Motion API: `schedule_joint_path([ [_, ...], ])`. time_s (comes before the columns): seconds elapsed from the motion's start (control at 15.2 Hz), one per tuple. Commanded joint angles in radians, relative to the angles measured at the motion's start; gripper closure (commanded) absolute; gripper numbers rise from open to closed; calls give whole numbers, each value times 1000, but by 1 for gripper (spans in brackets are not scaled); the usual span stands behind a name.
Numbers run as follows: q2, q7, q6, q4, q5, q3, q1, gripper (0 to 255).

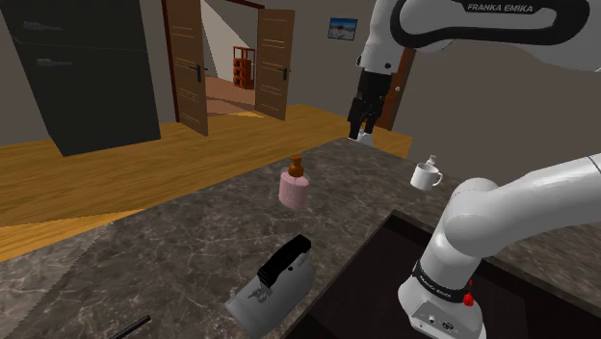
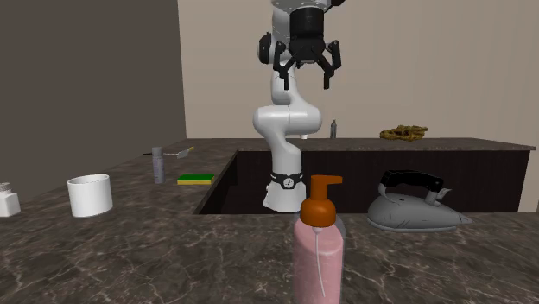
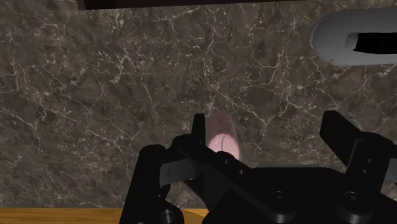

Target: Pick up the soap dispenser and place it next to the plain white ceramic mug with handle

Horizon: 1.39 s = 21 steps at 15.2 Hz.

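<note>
Entry: claw is hanging high over the dark marbled counter. Its fingers are standing wide apart with nothing clasped between them, so it is carrying nothing.

Soap dispenser has a pink body and an orange pump. It is standing upright on the counter, well below the claw and well apart from it. Its long axis is running vertical, roughly in line with the way the claw is pointing.

Key relation: looking along the claw, the pink body is showing inside the open gap but off centre. It is sitting close against one finger and is partly covered by it, with the other finger well clear.

Judgement: the bottle is lying below the claw but clearly farther out from the robot's base. The coming move is looking like a descent with a clear reach outward. It will need a small sideways correction to centre the body between the fingers before closing.

Gripping the broad body below the pump seems safer than taking the narrow neck. A finger clipping the pump on the way down could tip the bottle.

Mug is white and handled. It is standing upright on the same counter, off to one side of the claw and well apart from the dispenser.

Grey iron is resting farther from the claw than the dispenser, on the side away from the mug
</note>
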Motion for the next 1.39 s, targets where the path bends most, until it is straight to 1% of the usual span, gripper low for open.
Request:
schedule_joint_path([
  [0.0, 0, 0, 0, 0, 0, 0, 0, 0],
  [0.33, 128, -6, 173, -47, -6, -2, -4, 0],
  [0.66, 286, -10, 339, -58, -11, -5, -7, 0],
  [0.99, 466, -13, 491, -33, -16, -8, -11, 0],
  [1.32, 659, -16, 620, 28, -20, -12, -14, 0],
])
